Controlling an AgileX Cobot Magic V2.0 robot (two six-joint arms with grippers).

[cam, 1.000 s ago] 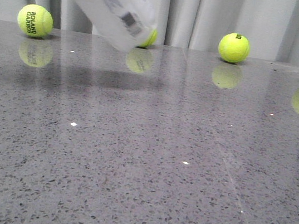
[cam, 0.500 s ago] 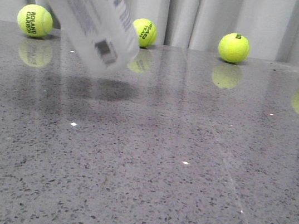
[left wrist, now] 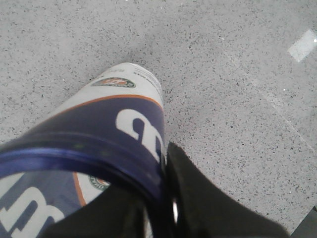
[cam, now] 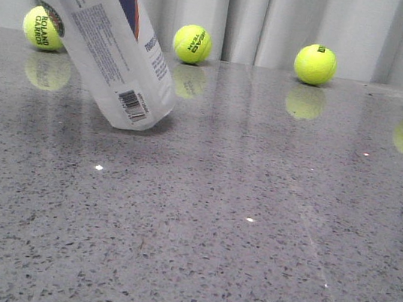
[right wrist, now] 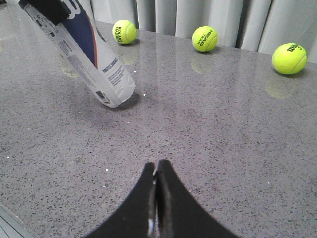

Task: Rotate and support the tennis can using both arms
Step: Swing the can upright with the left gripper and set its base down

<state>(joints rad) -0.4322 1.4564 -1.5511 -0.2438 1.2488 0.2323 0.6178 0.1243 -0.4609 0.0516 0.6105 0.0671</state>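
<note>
Bright, even room light, sharp pictures.
The polished table (cam: 251,227) mirrors the tennis balls (cam: 314,64); the tennis can (cam: 106,30) casts a soft shadow.

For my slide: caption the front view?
Tilted tennis can touching its base to the grey table, four tennis balls behind.

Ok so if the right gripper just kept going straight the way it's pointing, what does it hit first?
Probably nothing soon. The right gripper, fingers closed, points over bare table. The tennis can leans off to one side of that line, and the ball near the curtain lies roughly ahead, though depth is hard to judge.
</note>
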